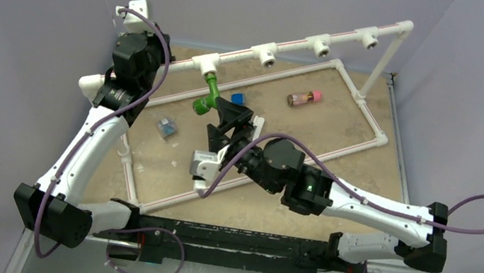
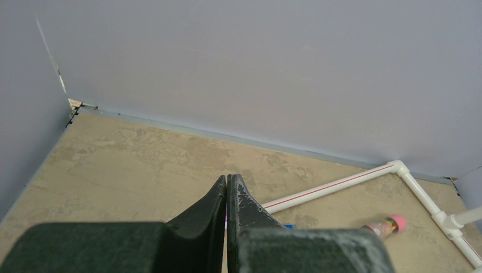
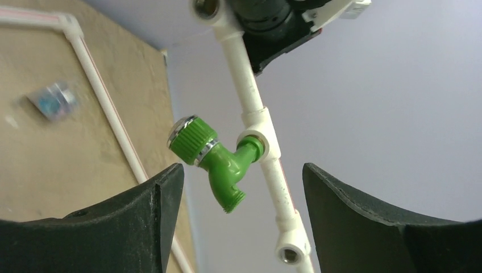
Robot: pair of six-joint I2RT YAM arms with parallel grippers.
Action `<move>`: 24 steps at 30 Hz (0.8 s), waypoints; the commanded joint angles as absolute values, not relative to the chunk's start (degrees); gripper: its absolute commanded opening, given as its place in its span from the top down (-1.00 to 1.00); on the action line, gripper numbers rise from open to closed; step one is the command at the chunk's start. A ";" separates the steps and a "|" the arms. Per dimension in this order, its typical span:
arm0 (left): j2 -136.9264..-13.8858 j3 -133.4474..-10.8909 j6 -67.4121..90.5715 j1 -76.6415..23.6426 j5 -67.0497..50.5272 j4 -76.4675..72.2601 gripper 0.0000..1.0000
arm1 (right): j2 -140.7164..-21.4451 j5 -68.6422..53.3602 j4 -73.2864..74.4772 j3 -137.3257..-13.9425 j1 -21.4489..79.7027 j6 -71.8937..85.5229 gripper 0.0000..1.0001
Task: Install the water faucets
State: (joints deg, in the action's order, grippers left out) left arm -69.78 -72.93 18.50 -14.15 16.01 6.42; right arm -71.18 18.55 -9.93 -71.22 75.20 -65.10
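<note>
1. The faucet (image 1: pixel 207 96) (image 3: pixel 219 159) sits with its stem in the leftmost tee (image 1: pixel 205 63) (image 3: pixel 262 142) of the raised pipe (image 1: pixel 295 46). In the top view it hangs from the tee toward 6 o'clock.
2. How far the stem is threaded in cannot be told.
3. In the right wrist view the faucet's ribbed knob points to 10 o'clock and its spout to 5 o'clock.
4. The right gripper (image 1: pixel 226 114) (image 3: pixel 241 170) is at about 4 o'clock of the faucet in the top view, just beside it. Its jaws are spread wide and grasp nothing. The faucet shows in the gap beyond the fingers (image 3: pixel 165 193), touching neither.
5. The left gripper (image 2: pixel 227 185) is clenched, pad against pad, with nothing between. It is up by the far left corner of the table (image 1: pixel 294 151), at 10 o'clock of the faucet.
6. A blue block (image 1: pixel 238 98) lies at 3 o'clock of the faucet, near it.
7. A pink-capped bottle (image 1: pixel 304 98) (image 2: pixel 386 226) lies farther out on the same side.
8. A small clear packet (image 1: pixel 167 128) (image 3: pixel 52 99) lies at 7 o'clock of the faucet.
9. All three lie inside the floor pipe frame (image 1: pixel 368 121).
</note>
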 commanded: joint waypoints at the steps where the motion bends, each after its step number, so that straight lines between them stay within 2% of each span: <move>1: -72.80 -69.13 18.71 -13.80 15.12 19.78 1.00 | -73.25 26.54 -13.99 -69.95 76.77 -84.65 -0.56; 6: -72.43 -68.69 18.72 -13.80 15.12 19.43 1.00 | -76.68 32.02 -18.30 -68.12 76.99 -93.73 -0.57; 24: -71.75 -67.94 18.72 -13.80 14.68 18.90 1.00 | -85.89 34.94 -25.16 -72.67 74.17 -97.62 -0.52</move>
State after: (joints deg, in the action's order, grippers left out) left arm -69.19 -72.47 18.50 -14.15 15.62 6.00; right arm -86.04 33.61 -18.83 -69.63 75.35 -94.52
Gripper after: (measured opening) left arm 0.002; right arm 0.768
